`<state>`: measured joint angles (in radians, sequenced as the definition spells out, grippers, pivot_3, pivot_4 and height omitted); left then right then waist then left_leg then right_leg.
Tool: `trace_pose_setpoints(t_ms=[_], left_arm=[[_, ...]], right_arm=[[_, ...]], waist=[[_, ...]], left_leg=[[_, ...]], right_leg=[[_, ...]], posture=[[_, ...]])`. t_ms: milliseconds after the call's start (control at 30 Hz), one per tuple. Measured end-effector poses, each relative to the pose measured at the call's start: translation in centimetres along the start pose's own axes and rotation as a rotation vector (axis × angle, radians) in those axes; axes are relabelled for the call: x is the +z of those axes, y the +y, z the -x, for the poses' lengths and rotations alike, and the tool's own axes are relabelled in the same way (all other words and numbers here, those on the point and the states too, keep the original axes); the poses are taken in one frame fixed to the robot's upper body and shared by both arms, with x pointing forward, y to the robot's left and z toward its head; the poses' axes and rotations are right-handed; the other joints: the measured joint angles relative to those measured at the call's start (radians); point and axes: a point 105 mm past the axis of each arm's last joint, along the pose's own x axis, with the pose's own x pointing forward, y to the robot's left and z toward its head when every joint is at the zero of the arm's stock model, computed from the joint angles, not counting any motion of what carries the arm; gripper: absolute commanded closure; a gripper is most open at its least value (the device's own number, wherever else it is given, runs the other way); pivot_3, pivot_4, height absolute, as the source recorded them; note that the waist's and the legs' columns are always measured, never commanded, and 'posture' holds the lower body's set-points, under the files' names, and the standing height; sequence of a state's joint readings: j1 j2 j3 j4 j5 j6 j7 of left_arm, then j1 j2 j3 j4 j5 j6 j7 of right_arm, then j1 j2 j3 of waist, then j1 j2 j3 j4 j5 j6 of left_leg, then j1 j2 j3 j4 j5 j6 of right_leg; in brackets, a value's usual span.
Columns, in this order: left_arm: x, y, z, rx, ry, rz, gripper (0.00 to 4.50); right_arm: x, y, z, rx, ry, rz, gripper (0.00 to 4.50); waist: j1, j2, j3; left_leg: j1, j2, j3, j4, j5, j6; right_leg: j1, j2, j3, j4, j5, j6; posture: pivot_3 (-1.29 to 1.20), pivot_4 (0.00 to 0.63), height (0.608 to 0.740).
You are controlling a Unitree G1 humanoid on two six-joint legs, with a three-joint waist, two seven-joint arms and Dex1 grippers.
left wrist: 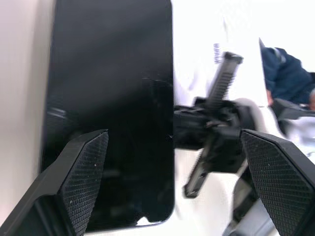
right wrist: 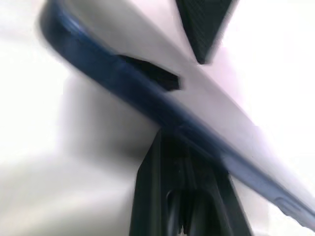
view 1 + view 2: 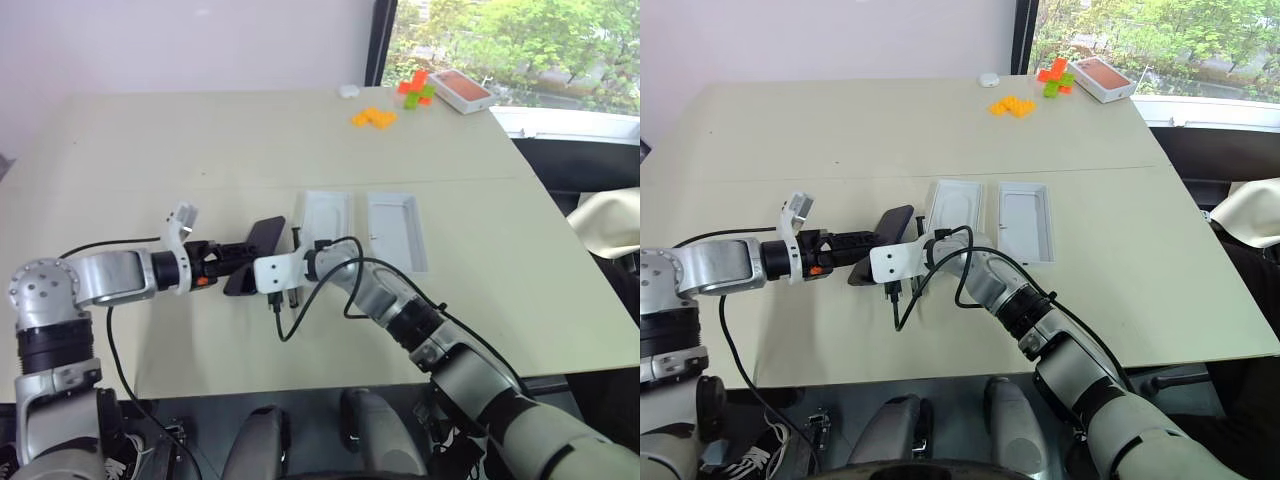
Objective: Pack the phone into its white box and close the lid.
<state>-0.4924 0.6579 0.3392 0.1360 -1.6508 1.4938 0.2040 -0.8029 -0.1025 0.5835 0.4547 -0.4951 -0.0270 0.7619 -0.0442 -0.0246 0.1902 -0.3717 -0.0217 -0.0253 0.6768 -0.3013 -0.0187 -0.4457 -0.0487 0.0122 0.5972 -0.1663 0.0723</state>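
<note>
Between my two tools, near the middle of the surface (image 3: 150, 150), the phone (image 3: 257, 252) was propped up at a tilt, its long axis running away from me toward the far edge. My left tool (image 3: 222, 264) had its fingers spread wide, reaching in level from the left to straddle the phone's lower end. My right tool (image 3: 292, 262) had its fingers pressed together, touching the phone's edge from the other side. Just to the right lay the white box (image 3: 327, 223) and the lid (image 3: 397, 230), side by side, so I judged the phone had to travel right.
</note>
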Motion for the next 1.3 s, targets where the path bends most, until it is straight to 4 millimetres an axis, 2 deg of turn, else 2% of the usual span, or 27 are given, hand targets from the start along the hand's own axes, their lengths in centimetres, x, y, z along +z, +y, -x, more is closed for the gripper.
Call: trace_pose_setpoints(t_ms=[333, 467, 567, 733, 933, 1033, 1300], left_arm=[[-0.1, 1.1, 0.7, 0.049, 0.011, 0.003, 0.00], [0.9, 2.0, 1.2, 0.084, -0.011, 0.024, 0.00], [1.4, 1.8, 1.1, 0.079, -0.014, 0.006, 0.00], [0.7, 1.9, 0.1, 0.061, 0.018, 0.008, 0.00], [0.6, 1.4, -0.1, 0.028, 0.029, -0.004, 0.00], [0.8, 1.3, 0.0, 0.024, 0.025, -0.013, 0.00], [1.0, 0.7, 0.2, -0.008, 0.010, -0.027, 0.00]], right_arm=[[0.0, 0.1, 0.2, 0.010, -0.014, -0.028, 4.46], [-0.2, 0.1, 0.5, 0.011, -0.014, -0.032, 4.46], [-0.3, 0.1, 0.6, 0.011, -0.013, -0.035, 4.46], [-0.2, -0.3, 1.1, 0.009, -0.021, -0.073, 4.46], [1.1, -1.9, 1.8, -0.035, -0.088, -0.175, 4.46], [2.2, -2.0, 1.6, -0.034, -0.130, -0.202, 4.46], [2.8, -1.7, 1.6, -0.023, -0.166, -0.246, 4.46]], waist=[[0.000, 0.000, 0.000], [0.001, 0.000, 0.000], [0.001, 0.000, 0.000], [0.001, -0.001, 0.001], [0.001, -0.001, 0.001], [0.000, -0.001, 0.001], [0.001, -0.001, 0.001]], left_leg=[[0.000, 0.000, 0.000, 0.000, 0.000, 0.000], [0.000, -0.001, 0.000, 0.000, 0.000, 0.000], [0.000, -0.001, 0.000, 0.000, 0.000, 0.000], [-0.001, -0.001, 0.000, 0.000, 0.000, 0.000], [-0.001, 0.000, 0.000, 0.000, 0.000, 0.000], [-0.001, 0.000, 0.000, 0.000, 0.000, 0.000], [-0.001, 0.000, 0.000, 0.000, 0.000, 0.000]], right_leg=[[0.000, 0.000, 0.000, 0.000, 0.000, 0.000], [0.000, 0.000, -0.001, 0.000, 0.000, 0.000], [0.000, 0.000, -0.001, -0.001, 0.000, 0.000], [0.000, 0.000, -0.001, -0.001, 0.000, 0.000], [0.000, 0.000, -0.001, -0.001, 0.000, 0.000], [-0.001, 0.000, -0.001, -0.001, 0.000, 0.000], [-0.001, -0.001, -0.001, -0.001, 0.000, 0.000]], posture=[[0.00, 0.150, 0.740], [0.00, 0.150, 0.740], [0.00, 0.150, 0.740], [0.00, 0.150, 0.740], [0.00, 0.150, 0.740], [0.00, 0.150, 0.740], [0.00, 0.150, 0.740]])
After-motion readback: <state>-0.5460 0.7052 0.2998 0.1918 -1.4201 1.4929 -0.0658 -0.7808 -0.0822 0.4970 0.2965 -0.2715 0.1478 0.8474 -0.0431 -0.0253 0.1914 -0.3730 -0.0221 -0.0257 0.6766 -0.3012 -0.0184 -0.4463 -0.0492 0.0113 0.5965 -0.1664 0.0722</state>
